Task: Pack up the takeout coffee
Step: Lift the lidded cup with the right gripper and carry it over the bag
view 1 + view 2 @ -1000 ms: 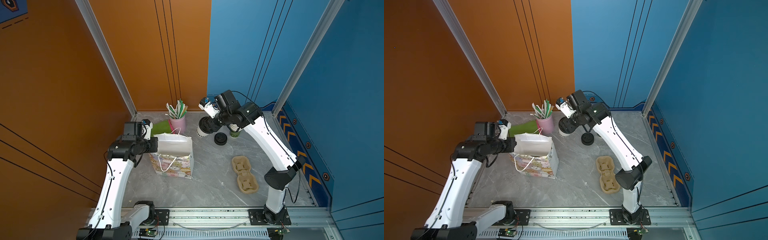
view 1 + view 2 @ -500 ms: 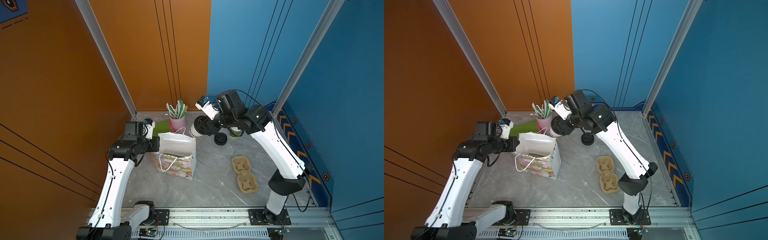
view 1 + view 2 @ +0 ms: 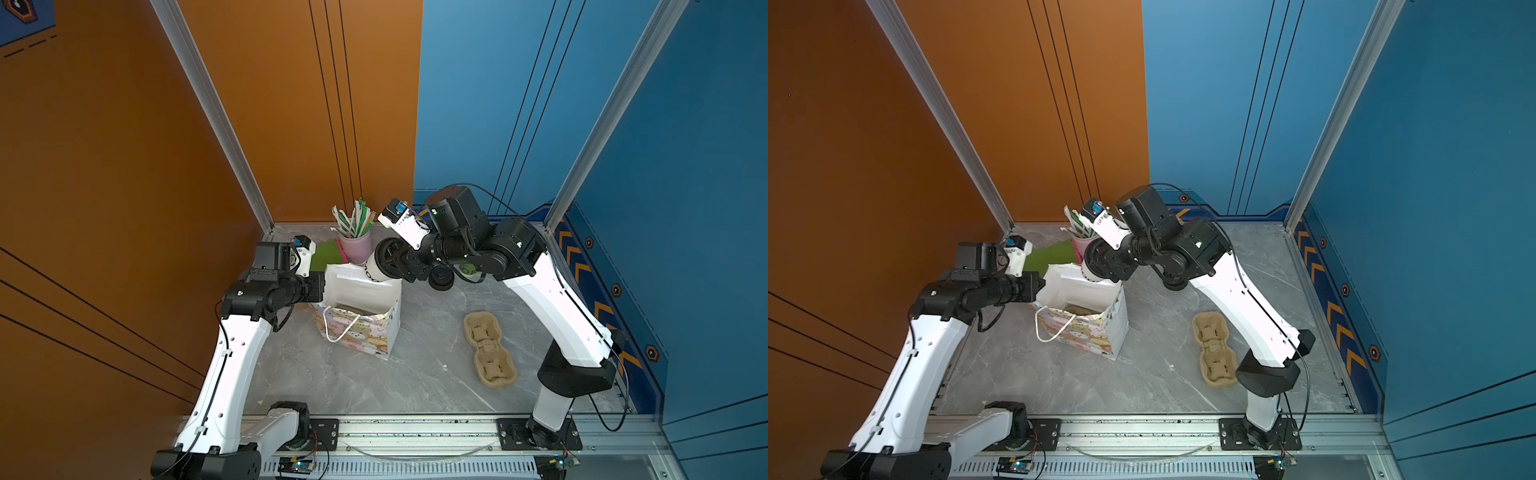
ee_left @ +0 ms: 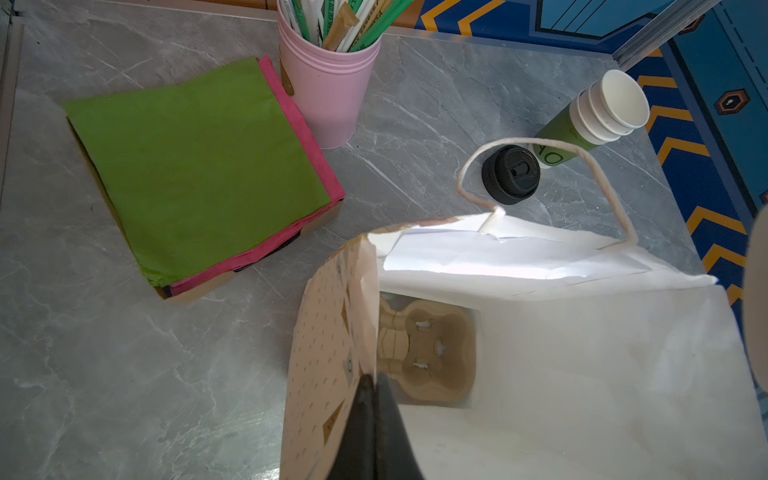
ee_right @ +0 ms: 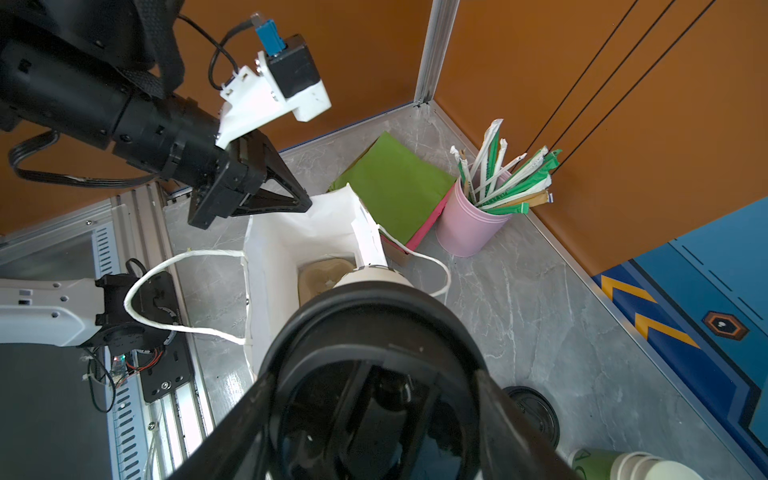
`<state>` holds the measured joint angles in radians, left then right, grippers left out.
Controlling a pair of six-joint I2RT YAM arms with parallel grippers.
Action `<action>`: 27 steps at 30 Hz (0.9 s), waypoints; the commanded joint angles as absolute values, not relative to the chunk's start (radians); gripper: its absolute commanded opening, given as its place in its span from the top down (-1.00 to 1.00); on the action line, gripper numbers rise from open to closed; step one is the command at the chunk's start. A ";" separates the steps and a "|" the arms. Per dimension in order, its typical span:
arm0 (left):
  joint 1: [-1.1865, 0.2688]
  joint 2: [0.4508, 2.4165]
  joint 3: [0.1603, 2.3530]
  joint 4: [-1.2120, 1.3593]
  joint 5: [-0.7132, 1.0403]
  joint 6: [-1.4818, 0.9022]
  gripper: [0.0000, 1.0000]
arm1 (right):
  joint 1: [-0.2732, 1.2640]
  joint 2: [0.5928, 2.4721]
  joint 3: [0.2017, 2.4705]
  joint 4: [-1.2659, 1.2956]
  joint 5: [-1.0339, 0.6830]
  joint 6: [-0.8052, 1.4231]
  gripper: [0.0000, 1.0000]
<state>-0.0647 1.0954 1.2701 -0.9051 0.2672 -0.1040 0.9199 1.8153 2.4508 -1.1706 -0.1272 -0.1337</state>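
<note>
The coffee (image 3: 376, 268) is a small white paper cup with dark lettering low on the side and a black sip lid. It's held by the right gripper (image 3: 395, 262), jaws spread wide round the lid end. The cup is tilted: base points away from that gripper, down at the mouth of the bag (image 3: 365, 332), and the lid fills the right wrist view. The base is right at the bag's rim; touching or just clear, can't tell from these angles. On the opposite rim the left gripper (image 5: 306, 203) is pinched tight on the paper edge, and the mouth stands spread. The bag is white inside with pastel animal print outside, rope handles flopped out on both sides. Inside, below the left fingertips, a brown pulp carrier (image 4: 432, 353) lies flat on the bottom. A second carrier (image 3: 488, 349) lies on the table (image 3: 415, 386), well clear of both grippers. Beyond the left gripper is a pink cup (image 4: 328, 91) stuffed with wrapped straws (image 4: 349, 25), with green-over-pink napkins (image 4: 195, 166) just beside it. Near the right gripper are a loose lid (image 4: 510, 174) and a cup stack (image 4: 602, 108), green one at the bottom.
</note>
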 commanded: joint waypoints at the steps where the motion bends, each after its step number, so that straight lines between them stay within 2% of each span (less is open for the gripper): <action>1: -0.079 1.103 1.258 -0.884 0.295 -0.118 1.00 | 0.954 1.819 2.473 -1.189 -0.118 -0.124 -0.31; 27: -0.095 1.088 1.252 -0.873 0.273 -0.115 1.00 | 1.002 2.055 2.423 -1.230 -0.138 -0.139 -0.29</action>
